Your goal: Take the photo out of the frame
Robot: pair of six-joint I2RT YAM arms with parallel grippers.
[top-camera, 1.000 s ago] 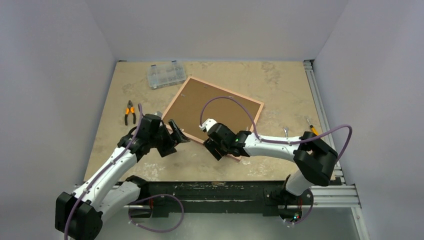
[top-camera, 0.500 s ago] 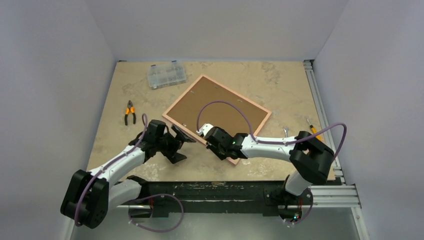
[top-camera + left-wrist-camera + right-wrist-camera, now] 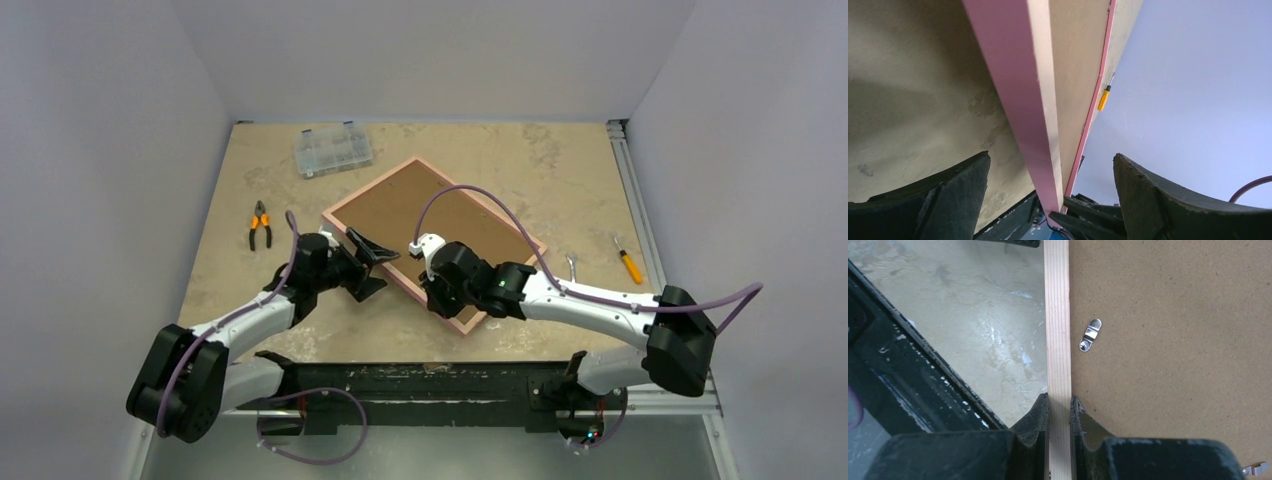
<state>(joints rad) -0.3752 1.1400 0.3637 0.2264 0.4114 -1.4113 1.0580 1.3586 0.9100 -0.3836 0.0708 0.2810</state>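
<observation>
Frame (image 3: 1057,315) rail pinched between right fingers (image 3: 1035,421); left fingers (image 3: 1144,200) wide apart astride it.

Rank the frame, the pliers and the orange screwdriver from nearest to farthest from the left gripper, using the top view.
1. frame: its near-left edge lies between the fingers of the left gripper.
2. pliers: to the gripper's left, farther back.
3. orange screwdriver: far across, by the table's right edge.

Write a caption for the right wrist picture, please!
Right gripper pinches the frame by its pale edge, beside a metal clip on the brown backing board.
</observation>
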